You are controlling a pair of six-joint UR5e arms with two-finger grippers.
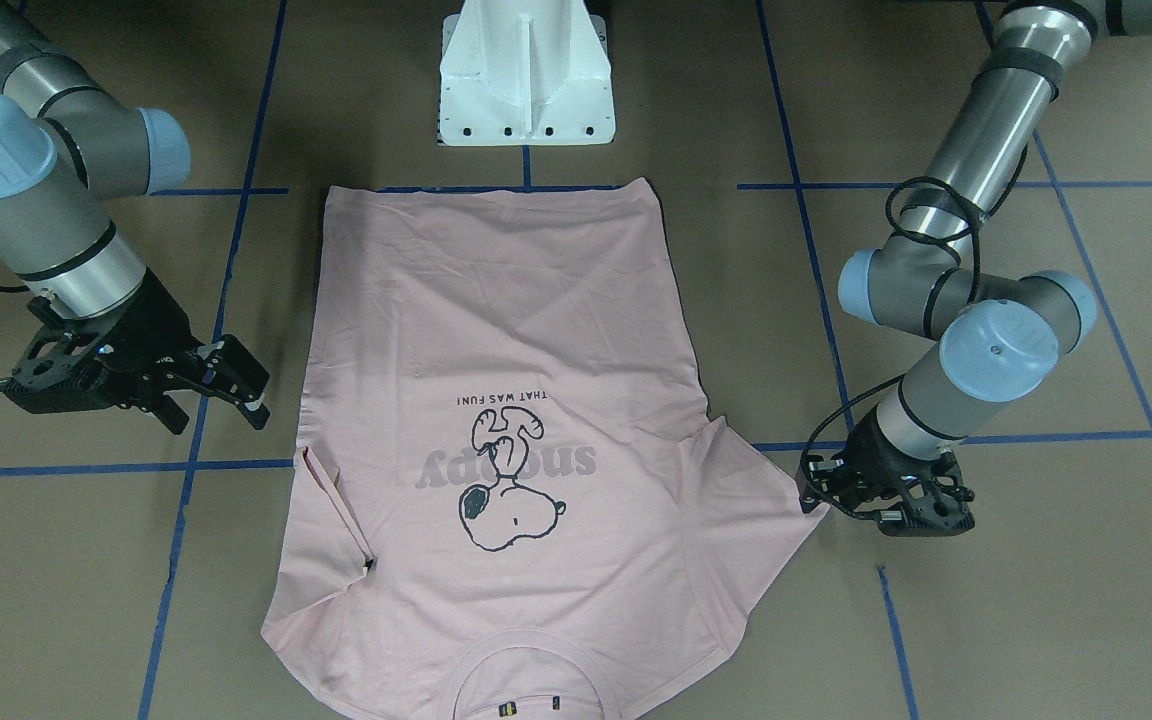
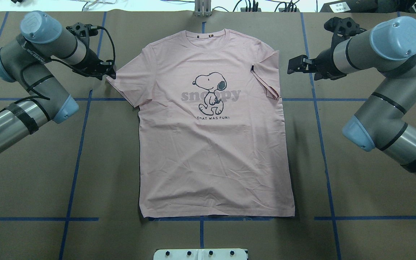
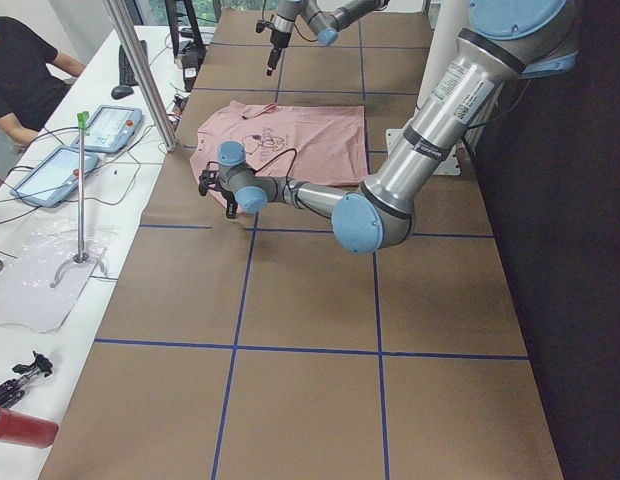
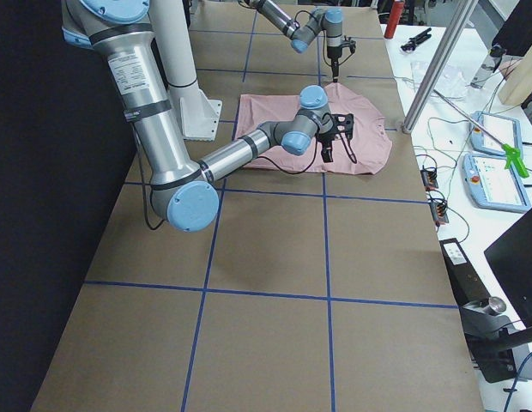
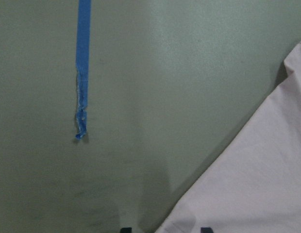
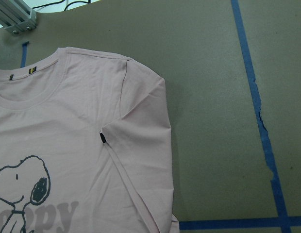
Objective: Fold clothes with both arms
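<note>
The pale pink T-shirt (image 2: pixel 215 144) lies flat and print up on the brown table, collar at the far edge. It also shows in the front-facing view (image 1: pixel 496 330). Its sleeve on my right is folded inward over the body, with the black tag (image 2: pixel 252 68) showing. My left gripper (image 2: pixel 109 73) is low at the tip of the other, spread sleeve (image 2: pixel 125 81). In the left wrist view its fingertips (image 5: pixel 205 229) stand apart at the sleeve edge (image 5: pixel 247 184). My right gripper (image 2: pixel 294 66) is open and empty, beside the folded sleeve (image 6: pixel 141 131) and clear of it.
The white pedestal base (image 1: pixel 526 80) stands at the shirt's hem side. Blue tape lines (image 2: pixel 81 144) mark a grid on the table. An aluminium post (image 2: pixel 202 9) stands past the collar. A side desk with tablets (image 3: pixel 110 125) and a person (image 3: pixel 20 70) is beyond the far edge.
</note>
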